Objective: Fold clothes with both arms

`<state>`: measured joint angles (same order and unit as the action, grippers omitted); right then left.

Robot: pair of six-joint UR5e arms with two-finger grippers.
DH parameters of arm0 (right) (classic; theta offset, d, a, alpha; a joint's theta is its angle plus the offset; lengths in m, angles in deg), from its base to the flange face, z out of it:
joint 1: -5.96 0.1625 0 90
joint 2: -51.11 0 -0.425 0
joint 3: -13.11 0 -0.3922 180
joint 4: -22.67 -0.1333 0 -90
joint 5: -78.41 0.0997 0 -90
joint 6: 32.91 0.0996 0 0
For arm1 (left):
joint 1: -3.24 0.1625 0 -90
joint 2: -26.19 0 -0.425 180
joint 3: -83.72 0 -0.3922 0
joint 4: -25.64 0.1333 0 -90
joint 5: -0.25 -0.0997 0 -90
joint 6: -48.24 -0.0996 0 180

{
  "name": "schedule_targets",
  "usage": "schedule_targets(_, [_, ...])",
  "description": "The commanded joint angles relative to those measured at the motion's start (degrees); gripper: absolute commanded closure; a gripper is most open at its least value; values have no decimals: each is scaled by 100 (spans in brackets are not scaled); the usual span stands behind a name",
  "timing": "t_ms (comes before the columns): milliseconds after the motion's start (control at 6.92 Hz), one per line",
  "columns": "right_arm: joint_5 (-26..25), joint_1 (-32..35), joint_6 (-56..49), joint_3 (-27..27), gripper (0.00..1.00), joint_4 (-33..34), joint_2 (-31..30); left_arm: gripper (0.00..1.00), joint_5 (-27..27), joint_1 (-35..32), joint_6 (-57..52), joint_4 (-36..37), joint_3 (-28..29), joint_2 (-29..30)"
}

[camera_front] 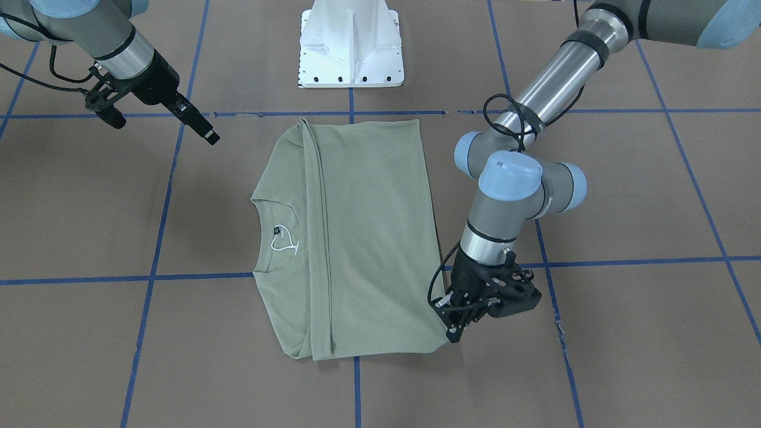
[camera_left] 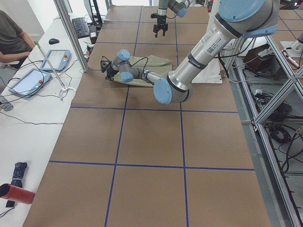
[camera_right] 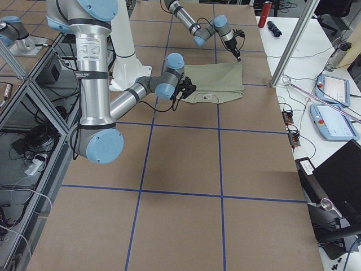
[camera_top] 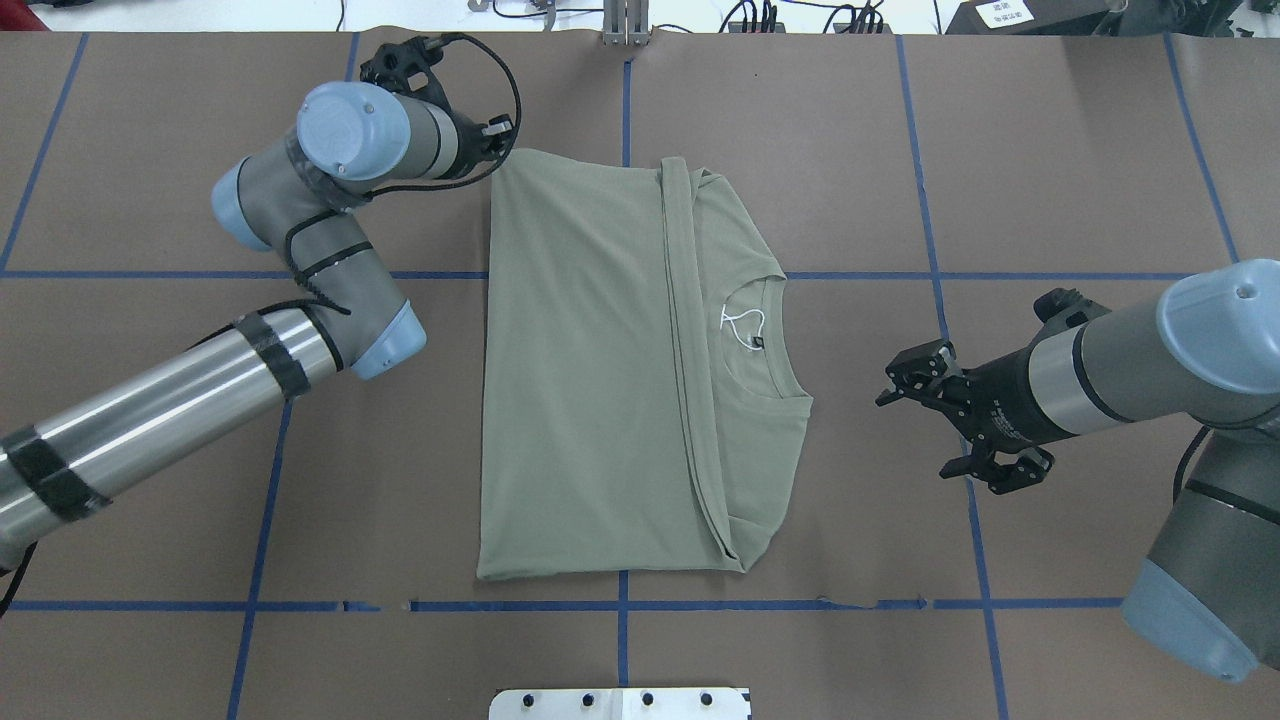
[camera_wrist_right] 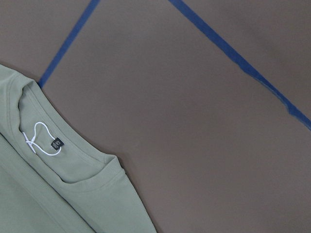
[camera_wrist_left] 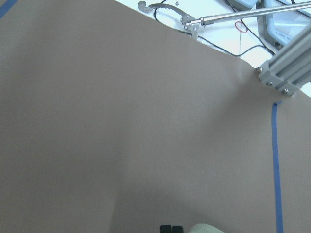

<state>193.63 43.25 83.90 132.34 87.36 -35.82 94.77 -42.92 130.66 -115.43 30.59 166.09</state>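
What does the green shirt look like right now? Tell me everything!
The shirt is pale sage green and looks like soft knit. It lies flat on the brown table, folded into a rough rectangle with the sleeves tucked away. A long folded edge runs across it. Its crew neck points toward the robot's right and shows a black label with a white string loop. The left claw is at one far corner; I cannot tell if it pinches the cloth. The right claw is open, not touching.

Sage-green shirt point(camera_top: 580, 400), black neck label point(camera_top: 757, 342), brown table point(camera_top: 1050, 150), blue tape grid point(camera_top: 1000, 275)
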Motion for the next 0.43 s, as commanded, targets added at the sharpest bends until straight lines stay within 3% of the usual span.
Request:
schedule_targets(0, [-412, 24, -27, -144, 0, 0, 227, 81, 93, -148, -68, -219, 505, 283])
schedule_targets(145, [-517, 24, -44, -171, 0, 0, 324, 38, 241, -157, -42, -227, 453, 275])
schedule_targets(289, [-640, -19, -36, -328, 0, 26, 551, 37, 364, -192, -24, -219, 218, 222])
